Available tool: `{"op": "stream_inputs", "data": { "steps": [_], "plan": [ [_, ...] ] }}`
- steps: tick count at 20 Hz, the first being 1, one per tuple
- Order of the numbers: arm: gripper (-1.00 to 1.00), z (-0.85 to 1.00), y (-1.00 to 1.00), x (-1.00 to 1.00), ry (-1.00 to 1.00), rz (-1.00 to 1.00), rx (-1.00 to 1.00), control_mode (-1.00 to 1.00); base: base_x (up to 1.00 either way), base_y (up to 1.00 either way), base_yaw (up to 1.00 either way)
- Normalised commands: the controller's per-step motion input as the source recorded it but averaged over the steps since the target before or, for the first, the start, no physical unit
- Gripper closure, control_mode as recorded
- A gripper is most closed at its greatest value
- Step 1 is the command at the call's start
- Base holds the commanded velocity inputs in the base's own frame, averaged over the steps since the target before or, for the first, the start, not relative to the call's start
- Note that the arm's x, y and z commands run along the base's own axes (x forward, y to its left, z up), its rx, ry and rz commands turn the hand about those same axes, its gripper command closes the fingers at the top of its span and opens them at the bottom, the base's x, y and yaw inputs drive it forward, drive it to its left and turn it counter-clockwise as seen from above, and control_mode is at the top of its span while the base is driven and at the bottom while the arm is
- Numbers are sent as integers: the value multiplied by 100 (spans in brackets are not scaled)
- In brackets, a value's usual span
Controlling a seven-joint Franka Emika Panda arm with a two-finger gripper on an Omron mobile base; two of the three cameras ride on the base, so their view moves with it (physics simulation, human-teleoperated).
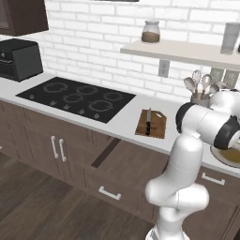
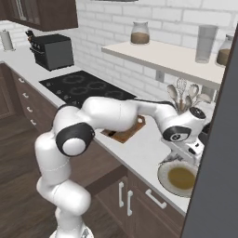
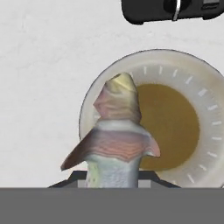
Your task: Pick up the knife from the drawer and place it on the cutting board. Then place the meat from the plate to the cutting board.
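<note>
Black cooktop (image 1: pixel 77 99) set in white counter (image 1: pixel 126 123); toaster oven (image 1: pixel 18 58) left of it, wall shelf (image 1: pixel 187 52) above holding a jar (image 1: pixel 151 31).

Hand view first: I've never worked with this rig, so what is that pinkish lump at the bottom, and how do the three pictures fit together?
The machine is one white arm on a base that can drive. Two pictures come from cameras on that base, behind the arm to its left and right, looking down over a kitchen counter. The third comes from a camera on the hand, looking along the pincer.

The lump is the meat, a pinkish and pale piece. The pincer is shut on it, above the plate, a round grey-rimmed dish with a brownish centre.

On the white counter lies the wooden cutting board, with the knife already on it. Left of it is a black cooktop; behind the plate stands a holder of steel utensils. Below the counter the drawer stands open.
</note>
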Motion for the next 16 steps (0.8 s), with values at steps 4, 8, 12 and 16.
{"op": "stream_inputs", "data": {
  "steps": [4, 8, 12, 16],
  "plan": [
    [100, 16, 100, 0, -2, 25, 0, -100, 0, 0, 0],
    [100, 35, 100, 0, -8, 15, 0, -100, 0, 0, 0],
    [100, 12, 100, 12, -1, 18, 0, -100, 0, 0, 0],
    [100, -13, 100, 44, 2, 18, -1, -100, 0, 0, 0]
  ]
}}
